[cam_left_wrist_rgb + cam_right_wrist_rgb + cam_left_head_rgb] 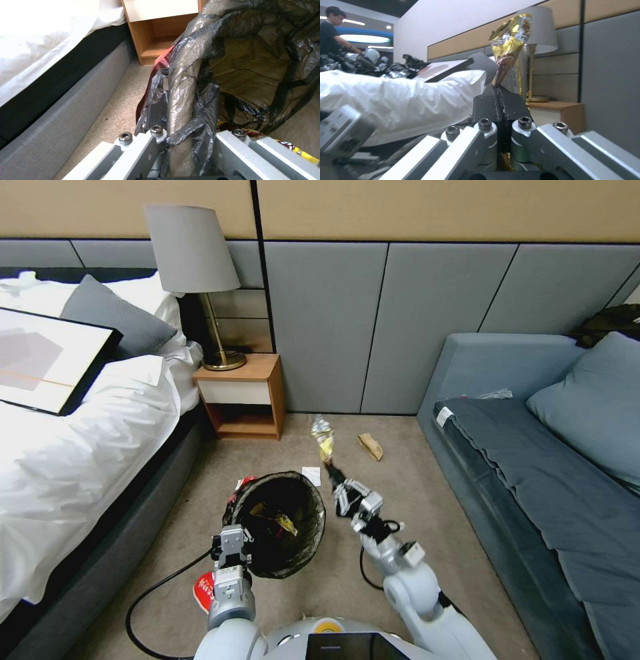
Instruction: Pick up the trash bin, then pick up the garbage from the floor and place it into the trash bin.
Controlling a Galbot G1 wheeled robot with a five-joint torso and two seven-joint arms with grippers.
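Meanwhile, the left gripper [233, 541] clamps the trash bin [283, 523] rim (black-lined) — the right gripper [333, 471] pinches a gold wrapper [323, 437].

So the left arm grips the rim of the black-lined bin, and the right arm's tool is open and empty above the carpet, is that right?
Not quite. The left tool does grip the rim of the round black-lined trash bin, but the right tool is not empty: the right wrist view shows it shut on a crinkled gold foil snack wrapper, held above the carpet.
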